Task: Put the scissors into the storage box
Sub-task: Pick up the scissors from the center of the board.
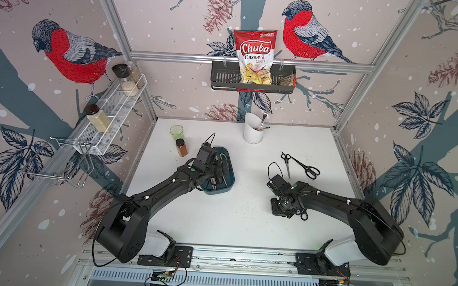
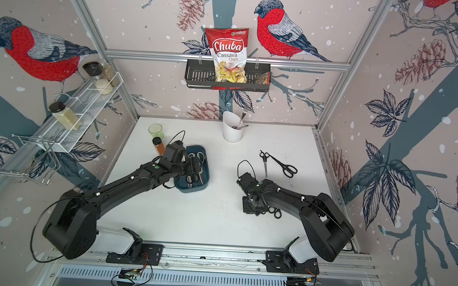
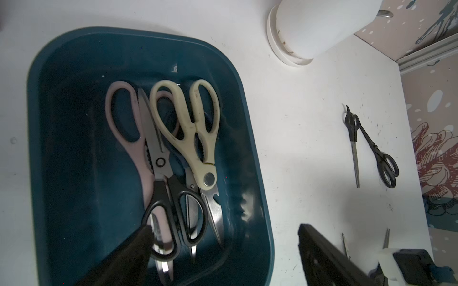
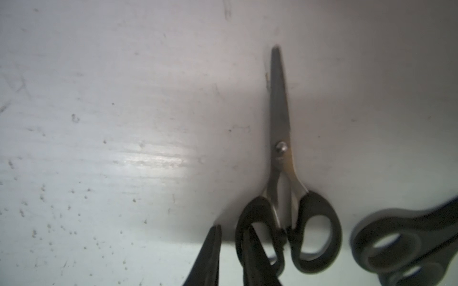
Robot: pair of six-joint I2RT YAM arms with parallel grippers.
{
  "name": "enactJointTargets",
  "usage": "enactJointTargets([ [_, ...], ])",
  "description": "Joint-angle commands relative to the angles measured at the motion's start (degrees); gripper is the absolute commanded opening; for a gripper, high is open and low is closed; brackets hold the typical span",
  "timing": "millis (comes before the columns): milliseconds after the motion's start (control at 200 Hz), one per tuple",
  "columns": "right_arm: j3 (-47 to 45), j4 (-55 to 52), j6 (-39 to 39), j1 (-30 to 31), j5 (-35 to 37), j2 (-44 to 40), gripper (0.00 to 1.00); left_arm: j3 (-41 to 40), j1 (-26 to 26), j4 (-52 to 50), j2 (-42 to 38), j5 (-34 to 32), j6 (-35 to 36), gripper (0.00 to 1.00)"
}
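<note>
The storage box (image 3: 74, 148), a shallow dark teal tub with rounded corners, sits at about 9 o'clock from the middle of the white table (image 1: 244, 219). Inside lie a pink-handled pair (image 3: 146, 178), a cream-handled pair (image 3: 188, 138) and a large black-handled pair (image 3: 171, 198), their steel blades crossing. The left gripper (image 3: 223, 229) hangs over the box, its jaws spread wide and empty.

At 2 o'clock a thin steel-bladed pair (image 3: 352, 131) and an all-black pair (image 3: 376, 153) lie touching at one end. At 4 o'clock the right gripper (image 4: 232, 229) straddles one handle loop of a small pair with black handles (image 4: 280, 148). Its jaws are narrow, but I cannot tell whether they pinch it. A blurred dark handle (image 4: 396, 245) lies just beside.
</note>
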Motion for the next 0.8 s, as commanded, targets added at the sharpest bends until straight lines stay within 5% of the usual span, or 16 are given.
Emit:
enactJointTargets([
  [0, -0.64, 1.06, 0.76, 0.35, 1.17, 1.19, 0.2, 0.02, -0.15, -0.25, -0.53, -1.19, 0.27, 0.95],
  [795, -2.47, 4.87, 1.73, 0.43, -0.42, 3.55, 0.0, 0.97, -0.12, -1.21, -1.33, -2.73, 0.96, 0.95],
])
